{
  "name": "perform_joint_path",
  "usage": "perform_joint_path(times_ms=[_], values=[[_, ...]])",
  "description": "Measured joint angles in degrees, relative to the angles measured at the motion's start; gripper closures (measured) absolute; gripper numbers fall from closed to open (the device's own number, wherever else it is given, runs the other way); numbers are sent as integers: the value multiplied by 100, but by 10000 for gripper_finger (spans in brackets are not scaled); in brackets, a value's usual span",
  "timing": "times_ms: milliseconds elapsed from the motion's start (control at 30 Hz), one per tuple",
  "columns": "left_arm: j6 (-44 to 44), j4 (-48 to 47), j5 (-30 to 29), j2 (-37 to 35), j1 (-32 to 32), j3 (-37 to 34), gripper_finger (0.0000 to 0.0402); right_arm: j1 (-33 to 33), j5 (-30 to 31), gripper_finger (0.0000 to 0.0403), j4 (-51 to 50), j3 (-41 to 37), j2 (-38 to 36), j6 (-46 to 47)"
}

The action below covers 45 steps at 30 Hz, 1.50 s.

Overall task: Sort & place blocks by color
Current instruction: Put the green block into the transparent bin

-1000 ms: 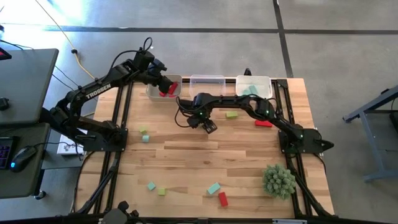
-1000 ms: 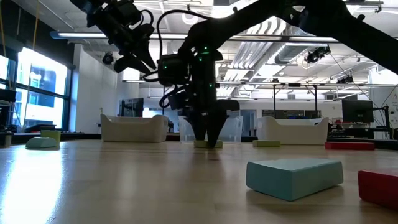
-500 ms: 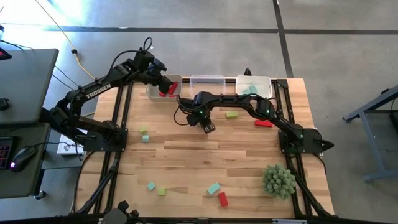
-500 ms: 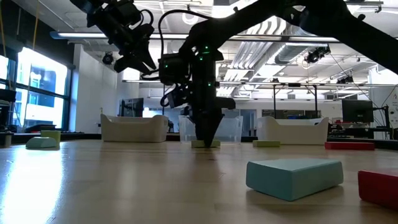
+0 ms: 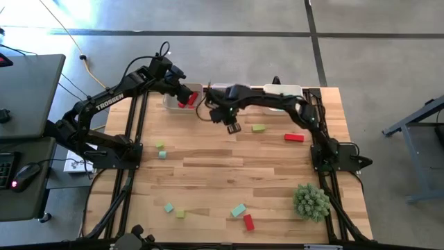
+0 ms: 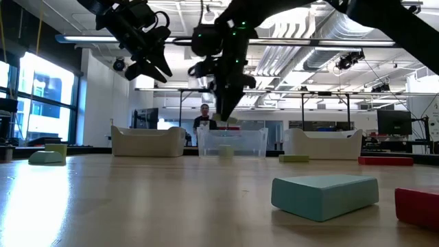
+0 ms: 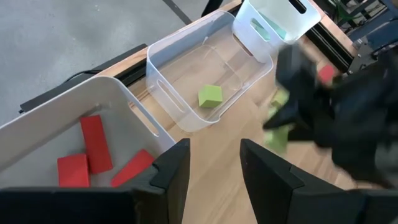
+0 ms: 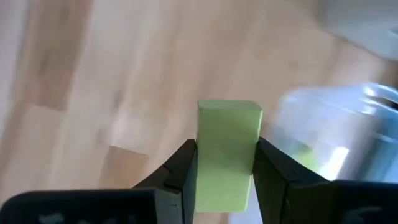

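My right gripper (image 5: 232, 127) hangs above the table near the clear middle bin (image 5: 230, 90), shut on a yellow-green block (image 8: 227, 146). In the low view that gripper (image 6: 226, 118) is well above the tabletop. My left gripper (image 7: 214, 168) is open with nothing between its fingers, and it hovers over the white left bin (image 5: 173, 103), which holds red blocks (image 7: 93, 143). The clear bin holds one yellow-green block (image 7: 210, 96). Loose blocks lie on the table: a yellow-green one (image 5: 259, 128), a red one (image 5: 294, 137), and several near the left and front edges. My right gripper pinches the yellow-green block by two opposite sides (image 8: 204, 163) between its two fingers. The fingers come from above and point down. The block is lifted clear of the table, and its free end sticks out past the fingertips.
The white right bin (image 5: 283, 94) holds teal blocks. A spiky green plant ball (image 5: 311, 201) sits near the front right. A teal block (image 6: 324, 195) and a red one (image 6: 418, 204) lie close to the low camera. A person (image 6: 204, 116) stands in the room beyond the table.
My right gripper has shut on the yellow-green block that lay on the table. It has lifted the block clear and carried it up and toward the far edge, nearer the clear bin. The left arm has kept still.
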Motion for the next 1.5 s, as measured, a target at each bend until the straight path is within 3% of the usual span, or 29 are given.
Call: perform_joint_path(times_ms=[300, 600, 733, 1233, 1500], values=[[-325, -2, -20, 0, -4, 0, 271, -905, 81, 309, 669, 2, -341, 212], [-723, -2, -22, 0, -4, 0, 271, -1647, -641, 309, 1112, 2, -181, 1259], [-923, -2, -20, 0, -4, 0, 271, -1783, -994, 309, 884, -4, 48, 1539], [-1208, -4, -64, 20, -79, -2, 271, -1789, -936, 309, 349, -4, 620, 1402], [-1392, -25, -49, 20, -125, -2, 271, -1778, -880, 199, 355, -4, 636, 1418]])
